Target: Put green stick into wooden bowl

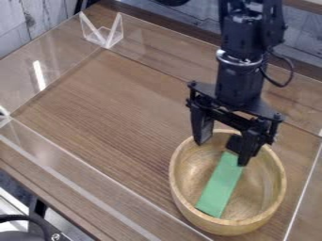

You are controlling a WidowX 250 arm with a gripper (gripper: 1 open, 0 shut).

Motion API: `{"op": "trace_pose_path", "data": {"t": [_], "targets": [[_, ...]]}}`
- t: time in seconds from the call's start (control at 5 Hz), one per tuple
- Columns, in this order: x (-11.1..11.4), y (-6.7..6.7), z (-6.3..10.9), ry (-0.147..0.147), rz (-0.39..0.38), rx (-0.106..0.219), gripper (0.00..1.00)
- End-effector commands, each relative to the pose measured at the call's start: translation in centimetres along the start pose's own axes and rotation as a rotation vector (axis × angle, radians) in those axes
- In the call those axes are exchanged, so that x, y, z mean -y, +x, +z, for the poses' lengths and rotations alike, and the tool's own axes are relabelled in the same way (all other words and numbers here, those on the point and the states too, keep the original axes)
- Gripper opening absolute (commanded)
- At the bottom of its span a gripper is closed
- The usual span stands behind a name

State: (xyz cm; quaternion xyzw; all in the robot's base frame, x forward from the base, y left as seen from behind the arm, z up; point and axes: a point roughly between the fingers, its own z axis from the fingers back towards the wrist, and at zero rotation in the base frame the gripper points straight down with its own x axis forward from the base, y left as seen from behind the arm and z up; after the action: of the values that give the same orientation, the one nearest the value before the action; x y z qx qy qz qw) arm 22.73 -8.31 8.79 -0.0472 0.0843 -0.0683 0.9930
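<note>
**Green bar lies in the bowl beneath a spread claw**

Wood-grain boards make up the surface (113, 104), fenced by low clear plastic walls (51, 160). Near its front right corner sits the round, shallow, light tan wooden bowl (189, 193) with a thick rim. Inside it rests the flat, matte green rectangular stick (224, 183), running lengthwise from the bowl's near side up toward its far side. The black claw (227, 141) hangs over the bowl's far rim, pointing steeply down, its two fingers spread wide with nothing between them. The stick's upper end sits just below the finger on the picture's right; whether they touch cannot be told.
</note>
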Motion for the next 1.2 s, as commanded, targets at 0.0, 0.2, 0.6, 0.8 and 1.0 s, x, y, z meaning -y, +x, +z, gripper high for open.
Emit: {"op": "trace_pose_path", "data": {"t": [0.0, 0.2, 0.6, 0.8, 1.0], "targets": [[-0.11, 0.27, 1.45, -0.010, 0.009, 0.064, 1.00], [-0.18, 0.27, 1.30, -0.011, 0.015, 0.066, 1.00], [-0.43, 0.48, 2.04, -0.018, 0.033, 0.094, 1.00], [-0.44, 0.43, 1.58, -0.017, 0.036, 0.093, 1.00], [-0.45, 0.37, 1.05, -0.017, 0.038, 0.089, 1.00]]}}
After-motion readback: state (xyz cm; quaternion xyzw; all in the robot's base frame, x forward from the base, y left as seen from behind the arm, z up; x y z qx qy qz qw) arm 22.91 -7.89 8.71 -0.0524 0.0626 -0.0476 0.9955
